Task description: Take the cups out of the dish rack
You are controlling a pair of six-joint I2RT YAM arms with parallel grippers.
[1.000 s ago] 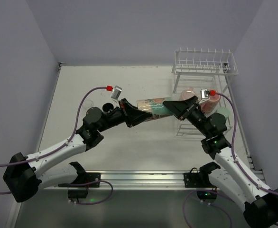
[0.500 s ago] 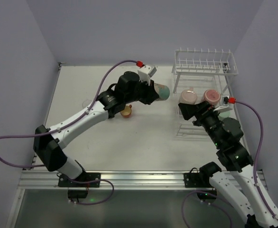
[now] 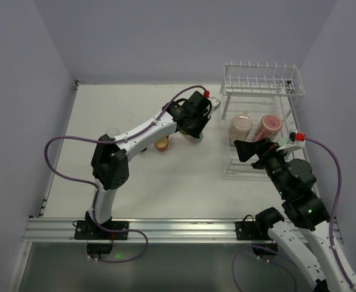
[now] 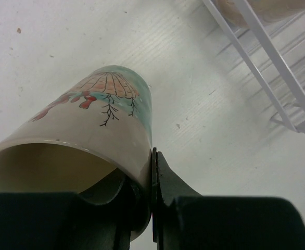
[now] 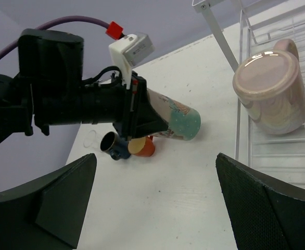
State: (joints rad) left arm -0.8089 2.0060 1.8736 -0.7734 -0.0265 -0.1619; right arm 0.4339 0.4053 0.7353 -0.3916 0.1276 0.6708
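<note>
Though the top view only shows my left hand (image 3: 195,123) at nine o'clock of the dish rack (image 3: 262,82), the left wrist shows it pinching the rim of the painted cup (image 4: 95,122) over the tabletop (image 4: 204,120): stiff, slick, breakable, I judge. Right wrist: my right hand (image 5: 155,172) gapes, empty.

— What sort of place is this?
— A robotics lab test cell. Bare lavender panels (image 3: 20,91) wall in a white desk (image 3: 166,182) on three sides.
— What else shows it?
— An aluminium rail (image 3: 178,228) along the desk's near edge, and purple cables (image 3: 47,155) looping above the desk.
</note>
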